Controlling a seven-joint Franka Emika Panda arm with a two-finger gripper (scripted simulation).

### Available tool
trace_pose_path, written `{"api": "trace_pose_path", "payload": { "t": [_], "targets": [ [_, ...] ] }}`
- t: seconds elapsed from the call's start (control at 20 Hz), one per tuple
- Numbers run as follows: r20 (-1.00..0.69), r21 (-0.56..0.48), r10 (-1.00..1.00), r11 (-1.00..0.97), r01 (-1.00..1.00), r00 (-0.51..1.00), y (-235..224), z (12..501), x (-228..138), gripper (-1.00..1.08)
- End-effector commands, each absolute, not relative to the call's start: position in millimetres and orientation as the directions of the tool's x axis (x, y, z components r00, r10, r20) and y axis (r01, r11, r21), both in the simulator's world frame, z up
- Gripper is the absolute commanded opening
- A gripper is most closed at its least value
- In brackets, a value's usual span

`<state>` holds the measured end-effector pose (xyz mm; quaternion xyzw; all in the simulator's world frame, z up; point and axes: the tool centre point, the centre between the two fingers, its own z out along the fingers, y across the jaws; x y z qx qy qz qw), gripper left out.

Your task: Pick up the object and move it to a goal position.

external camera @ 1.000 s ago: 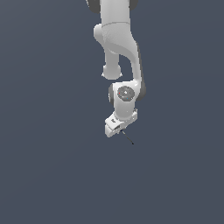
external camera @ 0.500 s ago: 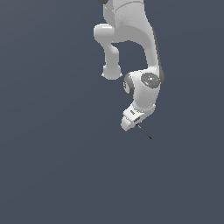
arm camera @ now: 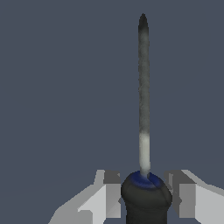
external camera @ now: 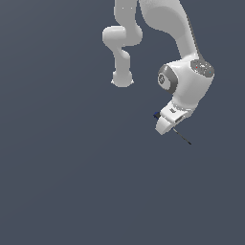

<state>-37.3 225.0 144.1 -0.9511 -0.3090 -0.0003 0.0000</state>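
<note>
Arm (external camera: 184,57) first since it hogs the upper part of the exterior view: white Panda, coming down from the top edge, elbow bent, wrist section angled down toward the exterior view's left. Background is just flat dark slate blue all over, can't really make out where any bench surface sits

Next down in size is the hand (external camera: 165,125), white, tilted, pointing down and to the exterior view's left. It's clenched on the object (external camera: 182,136), so the tool is up off the ground, pinned between the two fingers (arm camera: 107,194). Wrist view makes that pretty clear: the fat black handle sits right in the gap with a finger pressed against each side, dark blue collar on top of the handle

Smallest bit: the thin needle-like shaft (arm camera: 143,87) sticks straight out past the fingertips, pale grey near the collar and darkening to a near-black tip. In the exterior view it's a hairline poking out of the hand toward the exterior view's lower right, with a tiny bluish speck showing on the opposite side of the hand
</note>
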Motion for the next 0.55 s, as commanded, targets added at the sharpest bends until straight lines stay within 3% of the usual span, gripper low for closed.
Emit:
{"api": "trace_pose_path", "payload": {
  "t": [0.0, 0.5],
  "targets": [
    [0.0, 0.0, 0.586, -0.81, 0.586, 0.81, 238.1, 153.9, -37.1, -1.0],
    [0.0, 0.0, 0.586, -0.81, 0.586, 0.81, 248.4, 160.6, -35.4, -1.0]
  ]
}}
